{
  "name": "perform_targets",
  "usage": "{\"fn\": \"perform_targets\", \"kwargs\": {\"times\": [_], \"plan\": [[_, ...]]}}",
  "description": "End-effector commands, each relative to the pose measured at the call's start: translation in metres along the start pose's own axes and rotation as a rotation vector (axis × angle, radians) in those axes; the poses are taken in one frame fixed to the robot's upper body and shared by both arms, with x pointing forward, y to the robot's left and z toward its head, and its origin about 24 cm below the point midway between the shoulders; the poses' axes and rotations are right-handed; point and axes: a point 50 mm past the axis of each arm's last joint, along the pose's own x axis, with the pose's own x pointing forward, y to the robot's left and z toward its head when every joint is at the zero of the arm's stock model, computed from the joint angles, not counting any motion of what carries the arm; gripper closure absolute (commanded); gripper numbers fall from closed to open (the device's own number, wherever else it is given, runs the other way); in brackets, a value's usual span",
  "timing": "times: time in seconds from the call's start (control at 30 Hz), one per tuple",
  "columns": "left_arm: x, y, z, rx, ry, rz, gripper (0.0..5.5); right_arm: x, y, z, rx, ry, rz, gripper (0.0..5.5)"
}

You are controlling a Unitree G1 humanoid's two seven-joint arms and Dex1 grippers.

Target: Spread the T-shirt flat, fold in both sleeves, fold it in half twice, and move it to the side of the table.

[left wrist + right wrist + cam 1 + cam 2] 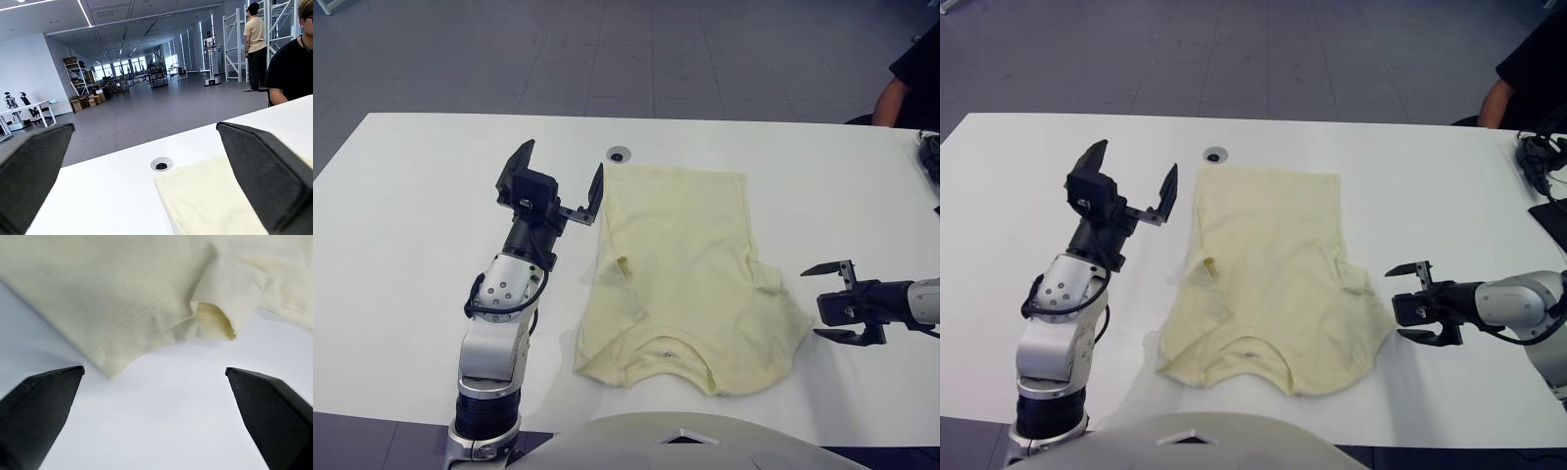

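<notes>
Right now your pale yellow T-shirt (680,274) lies on the white table (411,215), roughly in the middle, with the ribbed collar (666,351) at the near edge and the straight hem at the far end. The cloth looks soft and matte, like a thin knit. It is mostly flat, but you will see shallow creases along both sides and a small pucker on its left side. The body narrows toward the far hem and widens at the shoulders.

Your left gripper (562,164) is raised above the table just beside the shirt's far left corner. Its two dark, wedge-shaped fingers (264,176) are spread wide with nothing between them. A small round metal-rimmed grommet (619,154) is set into the tabletop just beyond that corner.

Your right gripper (815,302) sits low, just beside the shirt's right sleeve edge. Its fingers (39,396) are parted and apart from the cloth. From the right wrist view you can make out a stitched seam (146,316) running along the fabric edge and a folded-over sleeve opening next to it, lying on the smooth, glossy table surface.
</notes>
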Motion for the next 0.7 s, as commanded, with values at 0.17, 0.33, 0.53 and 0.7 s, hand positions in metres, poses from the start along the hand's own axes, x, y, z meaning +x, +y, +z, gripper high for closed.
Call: {"fn": "perform_targets", "kwargs": {"times": [0.17,0.33,0.53,0.7], "plan": [[0.0013,0.0005,0.0028,0.021,-0.004,-0.011,0.1,0.0016,0.003,-0.0008,0.011,0.015,0.03,0.33],[0.0025,-0.0003,0.0024,0.026,-0.004,-0.021,0.1,0.0047,0.0058,-0.0026,0.022,0.028,0.035,1.15],[0.0025,-0.0004,0.0026,0.031,-0.004,-0.022,0.1,0.0053,0.0055,-0.0035,0.027,0.031,0.034,2.07],[0.0024,-0.0007,0.0025,0.034,-0.002,-0.024,0.1,0.0054,0.006,-0.0039,0.028,0.029,0.034,2.93]]}}
